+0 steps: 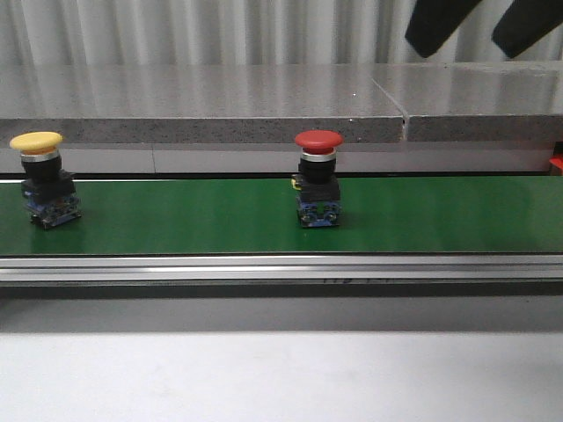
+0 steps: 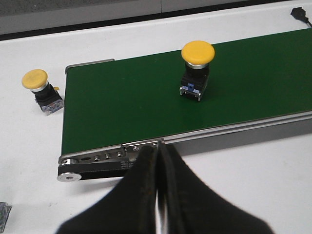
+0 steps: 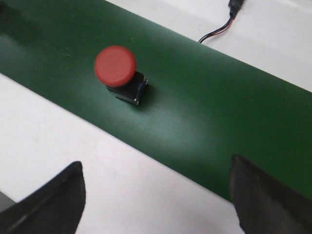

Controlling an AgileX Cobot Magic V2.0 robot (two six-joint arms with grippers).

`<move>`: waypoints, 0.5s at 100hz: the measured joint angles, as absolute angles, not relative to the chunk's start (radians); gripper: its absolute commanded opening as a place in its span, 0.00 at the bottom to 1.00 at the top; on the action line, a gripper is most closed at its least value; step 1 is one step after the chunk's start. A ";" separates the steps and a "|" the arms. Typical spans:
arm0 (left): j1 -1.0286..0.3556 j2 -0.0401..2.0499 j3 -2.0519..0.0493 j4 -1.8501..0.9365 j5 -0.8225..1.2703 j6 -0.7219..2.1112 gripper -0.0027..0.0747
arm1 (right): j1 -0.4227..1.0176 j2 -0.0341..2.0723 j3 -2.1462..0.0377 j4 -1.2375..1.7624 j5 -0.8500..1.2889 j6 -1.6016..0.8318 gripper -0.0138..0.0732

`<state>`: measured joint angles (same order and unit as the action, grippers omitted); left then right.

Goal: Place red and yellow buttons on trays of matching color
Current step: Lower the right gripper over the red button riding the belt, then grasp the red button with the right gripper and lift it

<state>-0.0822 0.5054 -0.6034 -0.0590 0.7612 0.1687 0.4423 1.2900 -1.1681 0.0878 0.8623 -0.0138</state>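
The left gripper was seen pressed closed and empty, the right gripper spread wide and empty; the red button and a yellow button stood upright on the green belt, well apart; each was judged light, rigid, top-heavy, best gripped across the boxy base under its smooth cap.

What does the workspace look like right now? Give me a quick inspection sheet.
Surface: green belt on a white table.
Job's things: yellow button and red button upright on the belt; second yellow button on the table off the belt's end; trays not seen.
Clutter: small clear item at the table edge.
Grippers: left gripper shut, empty; right gripper open, empty.
Cables: black cable beyond the belt.
Surroundings: grey ledge, corrugated wall.
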 measured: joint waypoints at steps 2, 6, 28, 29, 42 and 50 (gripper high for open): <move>-0.082 0.505 -0.603 -0.059 0.761 0.169 0.01 | 0.444 1.305 -1.181 0.090 0.869 -0.016 0.85; -0.082 0.505 -0.603 -0.059 0.761 0.169 0.01 | 0.443 1.334 -1.205 0.095 0.886 -0.022 0.85; -0.082 0.505 -0.603 -0.059 0.761 0.169 0.01 | 0.443 1.479 -1.314 0.108 0.955 -0.034 0.85; -0.082 0.505 -0.603 -0.059 0.761 0.169 0.01 | 0.443 1.489 -1.320 0.108 0.959 -0.034 0.85; -0.082 0.505 -0.603 -0.059 0.761 0.169 0.01 | 0.443 1.576 -1.376 0.116 0.997 -0.037 0.85; -0.082 0.505 -0.603 -0.059 0.761 0.169 0.01 | 0.443 1.631 -1.408 0.123 1.015 -0.037 0.85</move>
